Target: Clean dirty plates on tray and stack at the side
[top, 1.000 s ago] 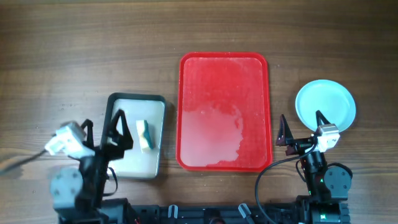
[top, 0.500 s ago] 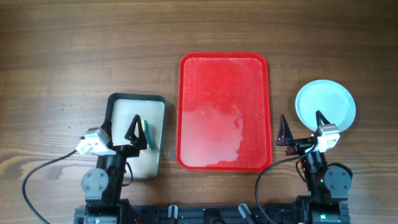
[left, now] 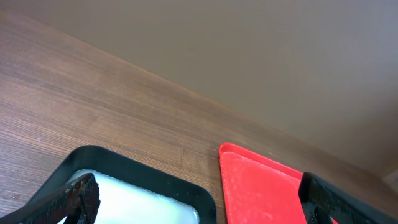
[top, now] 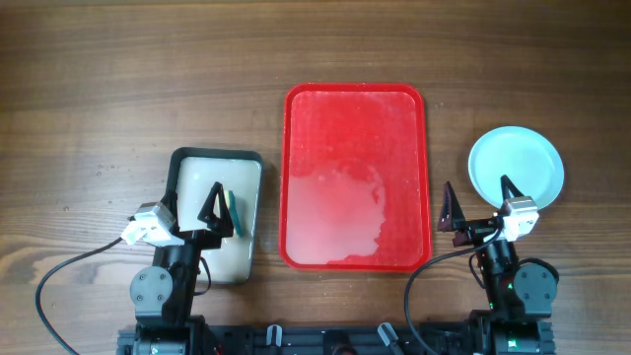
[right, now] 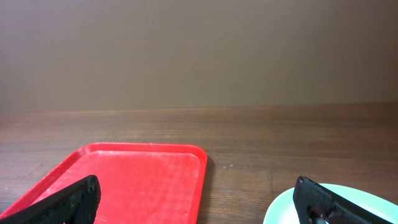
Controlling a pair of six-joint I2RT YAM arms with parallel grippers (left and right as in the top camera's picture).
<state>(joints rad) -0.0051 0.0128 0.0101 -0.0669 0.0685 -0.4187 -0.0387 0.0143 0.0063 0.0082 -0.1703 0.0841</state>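
Now: judging from how things lie, the wiping looks finished, and what remains is parking both arms cleanly.
Tray: the red tray (top: 355, 108) sits mid-table with no plate on it. A pale wet film covers its 6 o'clock half.
Plates: the plates (top: 516, 166) rest on the table (top: 118, 79) at 3 o'clock of the red tray, apart from its rim. A pale blue one shows on top with no red smear visible. How many lie beneath it cannot be told from above.
Left arm: the left gripper (top: 193, 210) hangs over the cream tray (top: 202, 177), at 8 o'clock of the red tray. Its fingers are spread wide and hold nothing, and its wrist view shows the table, the wall and parts of both trays between them.
Sponge: the sponge (top: 233, 219) lies along the cream tray's 3 o'clock side, partly hidden by one finger. Whether the finger touches it cannot be told.
Right arm: the right gripper (top: 478, 204) sits at 7 o'clock of the plates, near their rim but not touching. It is spread and empty.
Doing it well: lift the left arm straight up before drawing it back toward 6 o'clock, so no finger drags the sponge or catches the dark rim. Pull the right arm away toward 6 o'clock, never toward 1 o'clock where the stack lies. Leave both grippers released.
Risk: a sideways sweep by the right arm could nudge the stack, and shallow plates probably slide easily on wood.
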